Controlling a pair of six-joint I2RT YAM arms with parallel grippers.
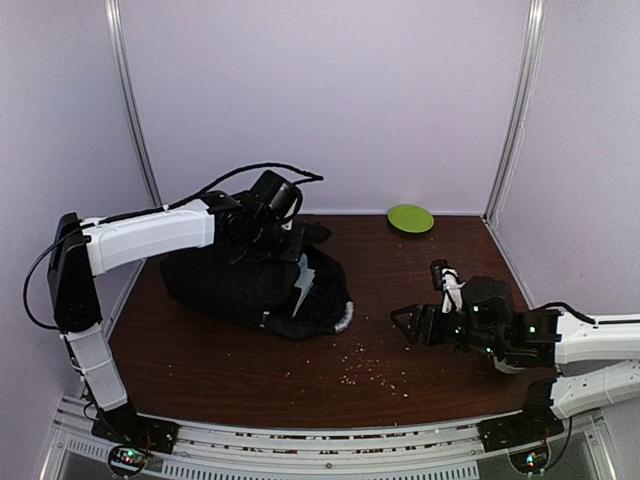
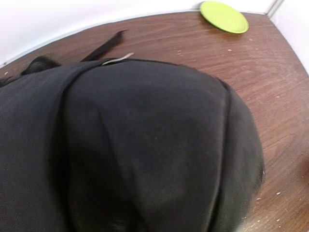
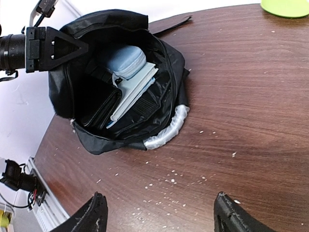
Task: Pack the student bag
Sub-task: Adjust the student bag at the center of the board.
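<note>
The student bag point(image 1: 235, 285) lies open on the brown table, left of centre. In the right wrist view the student bag point(image 3: 159, 63) gapes and holds a light blue pouch point(image 3: 128, 60), a pale book point(image 3: 137, 87) and a flat black case point(image 3: 99, 108); its plastic-wrapped handle point(image 3: 166, 133) rests on the table. My left gripper point(image 1: 285, 232) sits at the bag's far rim; its fingers are hidden, and black fabric point(image 2: 145, 145) fills the left wrist view. My right gripper point(image 1: 405, 322) hovers open and empty over the table, to the right of the bag, with fingertips point(image 3: 94, 212) wide apart.
A green plate point(image 1: 411, 218) sits at the back right near the wall, and the green plate point(image 2: 224, 16) also shows in the left wrist view. Pale crumbs point(image 1: 370, 370) are scattered in front of the bag. A loose black strap point(image 2: 104, 47) trails behind the bag.
</note>
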